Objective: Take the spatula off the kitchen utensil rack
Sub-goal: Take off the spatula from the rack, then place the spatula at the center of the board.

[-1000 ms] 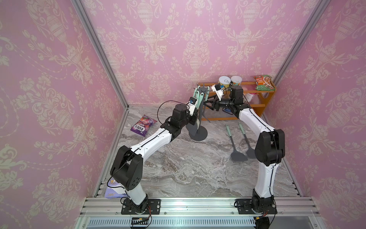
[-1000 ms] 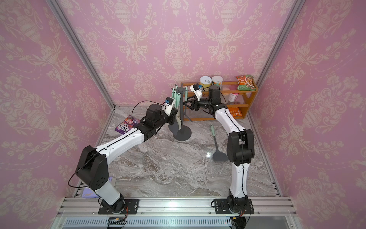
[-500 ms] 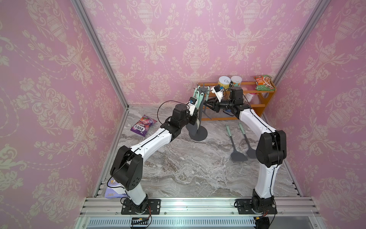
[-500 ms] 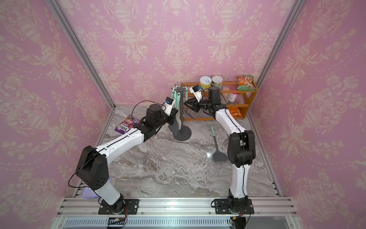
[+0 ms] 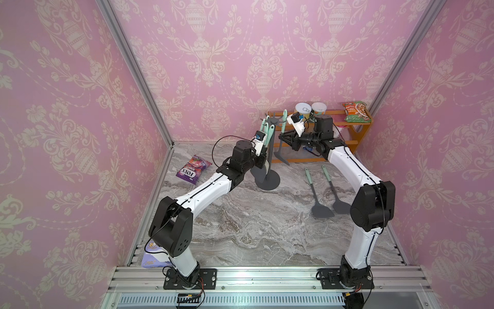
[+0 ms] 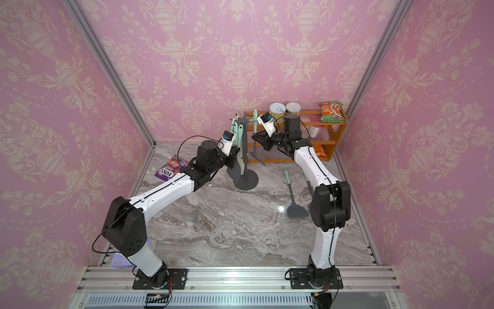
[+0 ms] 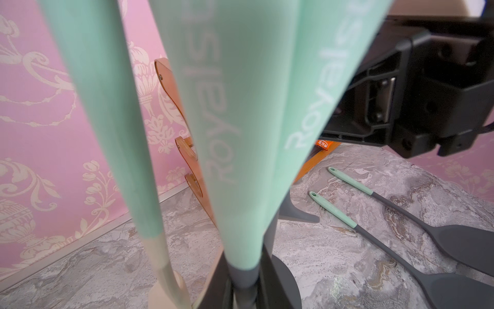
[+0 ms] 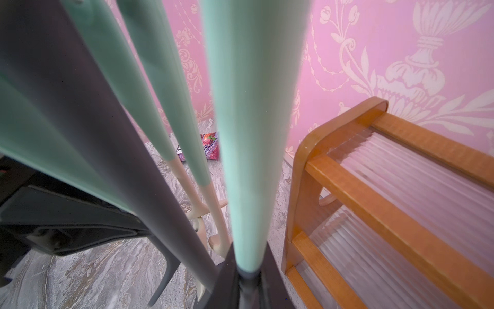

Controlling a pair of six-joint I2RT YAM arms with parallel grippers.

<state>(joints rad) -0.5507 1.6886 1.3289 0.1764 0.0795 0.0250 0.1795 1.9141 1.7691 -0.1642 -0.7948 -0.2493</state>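
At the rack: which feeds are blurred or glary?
Both top views: sharp, evenly lit; in a top view, a small glare spot on the marble tabletop. Left wrist view: close mint handles soft; the utensils lying beyond sharper. Right wrist view: the spatula handle blurred, wooden shelf sharper.

kitchen utensil rack [image 5: 268,182]: dark grey, is standing upright on its round disc base on the bench [image 5: 267,227] | spatula [image 5: 280,157]: mint handle, dark grey blade, is held blade-down in the right gripper, off its hook, just beside the pole

Staged lab booth: pink wallpaper panels [image 5: 240,53], aluminium rail [image 5: 267,278], marble tabletop [image 5: 254,227].
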